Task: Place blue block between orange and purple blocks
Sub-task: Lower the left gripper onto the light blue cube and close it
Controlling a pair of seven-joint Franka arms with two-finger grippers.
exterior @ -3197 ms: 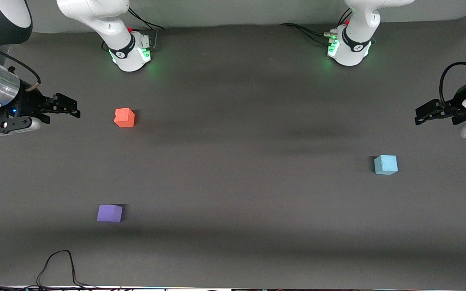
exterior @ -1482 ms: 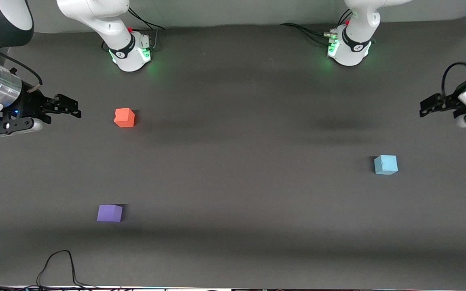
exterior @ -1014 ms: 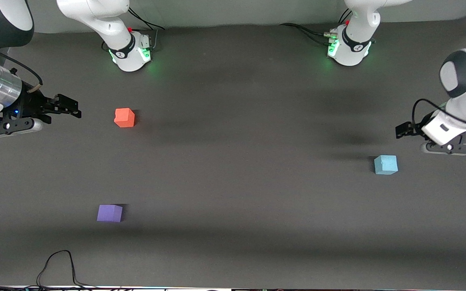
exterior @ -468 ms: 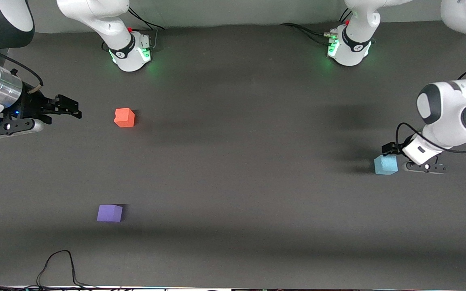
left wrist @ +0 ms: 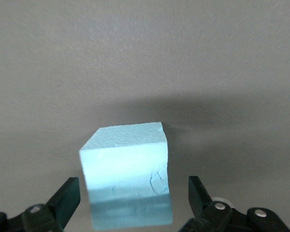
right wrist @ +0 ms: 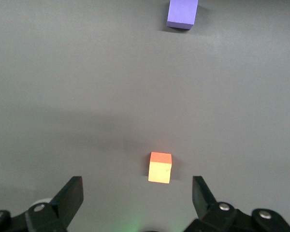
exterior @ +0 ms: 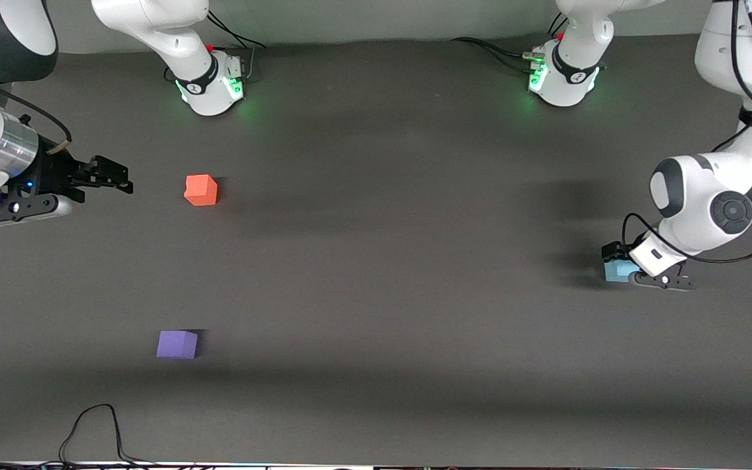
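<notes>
Since a few moments ago, only the left arm has moved: it swung in from the edge of the table and came down, and now the left gripper (exterior: 619,260) sits low around the blue block (exterior: 613,271). None of the three blocks has moved. From the left wrist view, the blue block (left wrist: 128,176) stands on the table between the two fingers (left wrist: 67,198), which are spread wide with a gap on each side, so nothing is squeezed yet. The block looks like soft, light foam with a rough skin and a few small cracks. It should lift easily and not slip, but a hard squeeze could dent or crumble it. The best place to hold it is probably on two flat sides facing each other, near the middle. The left arm is bent over with its wrist pointing down at the block. The right arm waits, and the right gripper (exterior: 109,175) hangs over the table at its own end, near the orange block (exterior: 201,190), its fingers spread too. The purple block (exterior: 177,344) lies nearer the front camera than the orange one. Both sit well apart from the blue block, which rests toward the left arm's end of the table (exterior: 376,294).
</notes>
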